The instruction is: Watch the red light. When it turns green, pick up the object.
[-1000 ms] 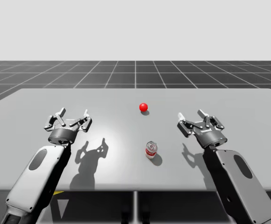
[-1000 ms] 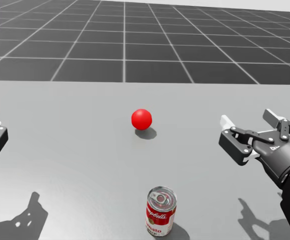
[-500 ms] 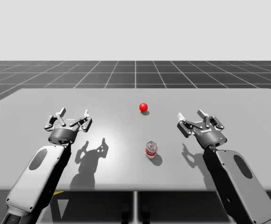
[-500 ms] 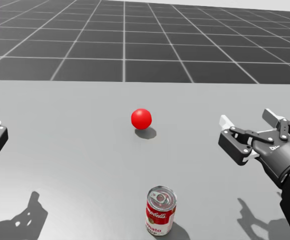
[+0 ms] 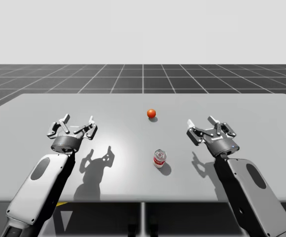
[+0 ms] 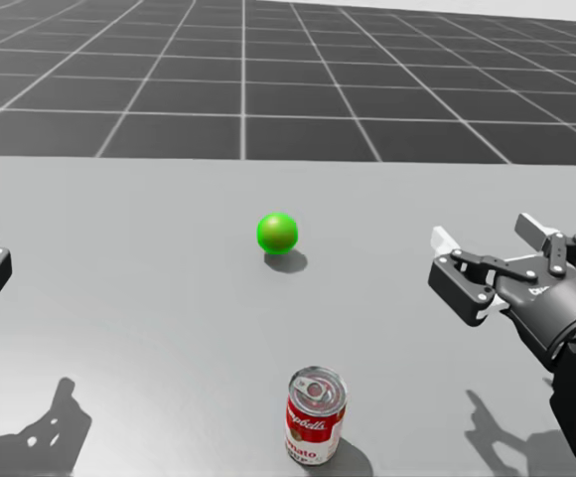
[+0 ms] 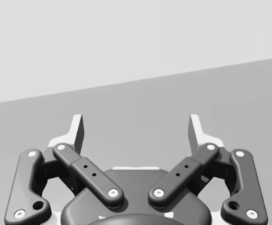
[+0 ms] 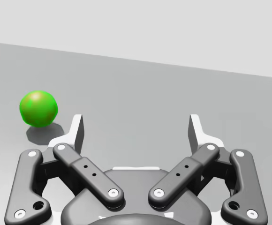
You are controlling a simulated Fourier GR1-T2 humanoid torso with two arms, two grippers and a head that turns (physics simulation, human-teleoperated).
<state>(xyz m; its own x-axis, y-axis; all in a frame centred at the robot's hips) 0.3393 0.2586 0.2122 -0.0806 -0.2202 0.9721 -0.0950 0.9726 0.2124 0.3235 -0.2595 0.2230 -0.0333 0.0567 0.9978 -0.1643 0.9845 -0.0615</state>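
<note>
The only print I can read stands on the red-and-white cylindrical can: a line of white script across the red upper band of its label, and red lettering on the white part below. A small pale mark on the body of my right gripper is too small to read.

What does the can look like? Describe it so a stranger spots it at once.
Look at the grey table. Between my left gripper and right gripper, nearer me than the green ball, stands an upright can. It alone is cylindrical, red and white with a silver lid.
</note>
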